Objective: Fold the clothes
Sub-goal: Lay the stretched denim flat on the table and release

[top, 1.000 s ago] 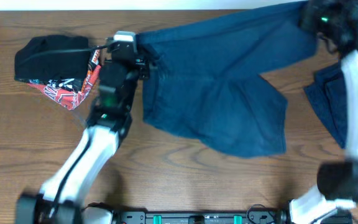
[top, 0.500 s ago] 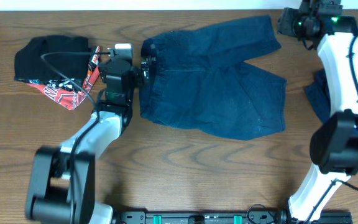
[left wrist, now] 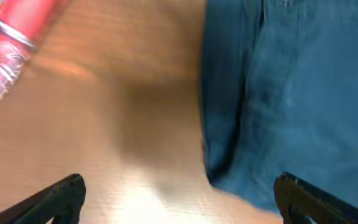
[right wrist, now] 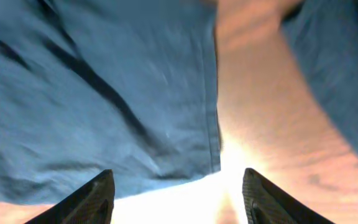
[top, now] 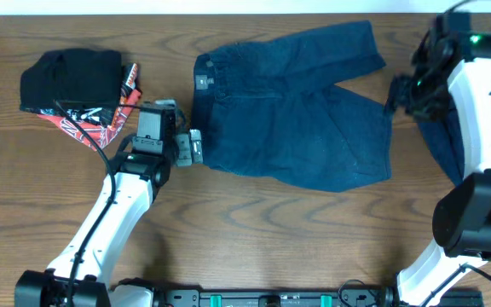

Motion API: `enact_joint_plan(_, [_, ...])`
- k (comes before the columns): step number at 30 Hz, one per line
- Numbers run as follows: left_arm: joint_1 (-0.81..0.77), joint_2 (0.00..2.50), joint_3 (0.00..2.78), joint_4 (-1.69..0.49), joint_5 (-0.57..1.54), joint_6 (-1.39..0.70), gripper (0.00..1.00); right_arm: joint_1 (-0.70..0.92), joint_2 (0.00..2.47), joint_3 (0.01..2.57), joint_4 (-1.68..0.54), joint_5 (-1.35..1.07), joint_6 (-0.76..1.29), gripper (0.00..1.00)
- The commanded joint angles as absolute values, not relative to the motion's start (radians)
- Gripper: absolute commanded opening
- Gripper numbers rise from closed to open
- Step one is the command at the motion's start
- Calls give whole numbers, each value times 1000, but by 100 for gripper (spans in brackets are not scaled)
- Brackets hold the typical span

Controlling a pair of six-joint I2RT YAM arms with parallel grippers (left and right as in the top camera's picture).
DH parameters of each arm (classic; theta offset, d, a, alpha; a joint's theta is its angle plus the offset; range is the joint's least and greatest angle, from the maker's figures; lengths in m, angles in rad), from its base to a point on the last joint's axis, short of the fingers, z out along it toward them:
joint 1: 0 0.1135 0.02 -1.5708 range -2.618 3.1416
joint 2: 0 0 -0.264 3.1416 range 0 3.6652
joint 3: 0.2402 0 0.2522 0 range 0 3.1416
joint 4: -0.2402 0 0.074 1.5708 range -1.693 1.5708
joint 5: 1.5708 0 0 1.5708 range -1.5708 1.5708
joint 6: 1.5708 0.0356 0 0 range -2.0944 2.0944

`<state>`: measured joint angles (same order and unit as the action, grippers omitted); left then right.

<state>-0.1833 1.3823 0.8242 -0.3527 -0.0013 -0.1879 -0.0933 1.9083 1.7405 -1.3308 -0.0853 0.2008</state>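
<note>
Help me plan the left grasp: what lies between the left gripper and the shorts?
Only bare table; the left wrist view shows nothing else between left gripper and shorts.

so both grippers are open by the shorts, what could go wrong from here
The left gripper is at the shorts' waistband edge: a shallow pinch may catch only one layer and skew the fold. The right gripper hangs between the leg hem and a second navy garment, so it might snag or drag that one along.
</note>
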Motion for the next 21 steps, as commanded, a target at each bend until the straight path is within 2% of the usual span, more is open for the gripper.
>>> enact_joint_plan(1, [-180,1406,812,-367,113,-249,98,-97,1916,1632,-1315,-122,199,65])
enact_joint_plan(4, [-180,1431,810,-361,117,-249,98,-93,1916,1521,-1260,-237,155,65])
enact_joint_plan(8, [-180,1474,810,-355,189,-250,99,-84,1916,1412,-1195,-259,155,65])
enact_joint_plan(11, [-180,1518,809,-359,238,-318,90,-79,1916,1366,-1187,-259,155,64])
enact_joint_plan(14, [-180,1556,809,-354,270,-458,88,-77,1916,1341,-1176,-259,155,64])
enact_joint_plan(17, [-180,1584,809,-331,269,-526,78,-77,1916,1335,-1167,-259,155,64])
enact_joint_plan(19, [-180,1597,809,-319,269,-568,65,-77,1916,1335,-1168,-259,156,64])
enact_joint_plan(21, [-180,1608,809,-308,270,-613,56,-77,1916,1335,-1171,-259,156,64])
